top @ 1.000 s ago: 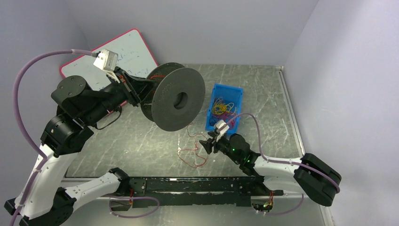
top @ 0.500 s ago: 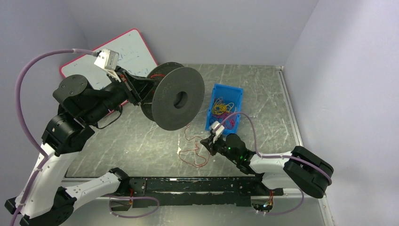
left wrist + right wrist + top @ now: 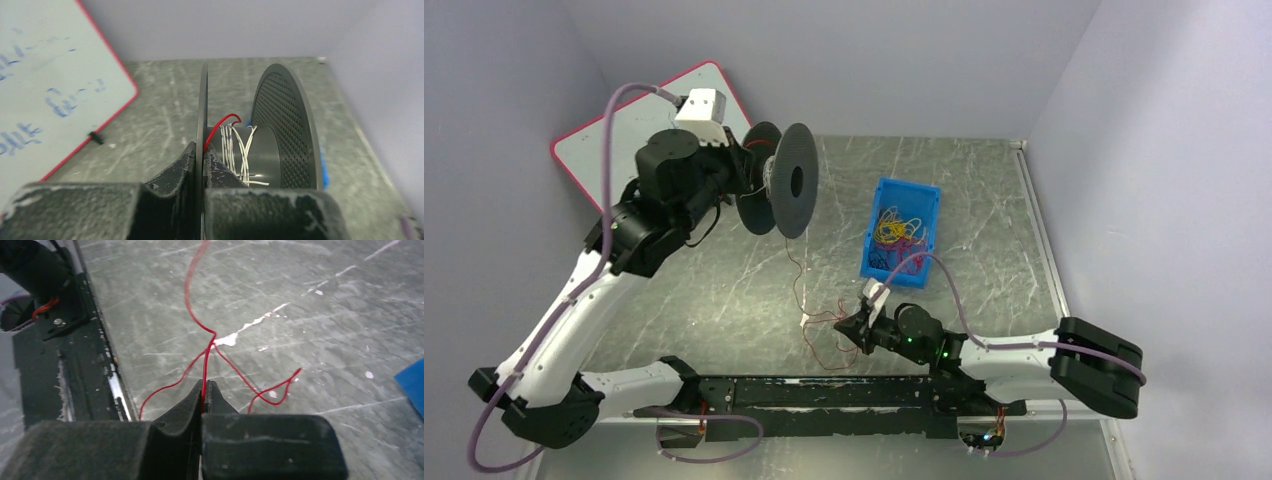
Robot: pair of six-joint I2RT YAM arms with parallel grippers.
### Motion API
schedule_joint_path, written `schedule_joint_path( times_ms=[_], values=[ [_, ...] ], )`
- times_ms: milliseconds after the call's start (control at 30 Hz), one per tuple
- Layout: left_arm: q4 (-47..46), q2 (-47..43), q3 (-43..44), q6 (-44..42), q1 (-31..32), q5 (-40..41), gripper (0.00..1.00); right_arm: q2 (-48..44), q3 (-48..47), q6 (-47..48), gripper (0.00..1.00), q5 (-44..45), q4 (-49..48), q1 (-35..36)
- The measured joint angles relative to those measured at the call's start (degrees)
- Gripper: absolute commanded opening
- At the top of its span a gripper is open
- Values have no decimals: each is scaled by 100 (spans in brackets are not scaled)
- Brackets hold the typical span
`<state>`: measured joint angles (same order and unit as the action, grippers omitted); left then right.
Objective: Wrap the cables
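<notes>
Spool [image 3: 285, 135] hangs aloft clamped in left pincer [image 3: 202, 152]; low right pincer [image 3: 204, 390] pinches red wire [image 3: 192, 305].

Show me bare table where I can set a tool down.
Free: the table strip between the blue bin and the right wall, and the patch left of the red wire, toward the left arm. Crowded: near-centre, where the right gripper pinches the wire's loops, below the raised spool.

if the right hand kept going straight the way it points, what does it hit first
The red wire pinched in the right hand runs on just ahead, so its loops come first. Beyond them only bare table shows; tilted down, it would probably touch that next, though depth is unclear.
</notes>
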<state>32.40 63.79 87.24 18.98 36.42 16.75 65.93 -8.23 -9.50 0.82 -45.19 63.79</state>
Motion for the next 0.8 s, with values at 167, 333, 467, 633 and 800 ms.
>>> schedule_joint_path(
  times_ms=[167,333,467,633,800],
  values=[
    [-48,404,-109,-262,0,973,7,-634,-42,-63,0,481,557,833],
    [-280,737,-393,-573,-2,1777,7,-1152,-476,22,0,1241,1526,1766],
    [-396,949,-706,-802,-2,2218,7,-1440,-1088,201,0,1838,2240,2310],
    [-498,1165,-1019,-1012,-7,2476,7,-1556,-1934,527,0,2452,2887,2835],
    [-553,1222,-1386,-1091,-7,2522,7,-1558,-2815,929,0,3021,3598,3200]
  ],
)
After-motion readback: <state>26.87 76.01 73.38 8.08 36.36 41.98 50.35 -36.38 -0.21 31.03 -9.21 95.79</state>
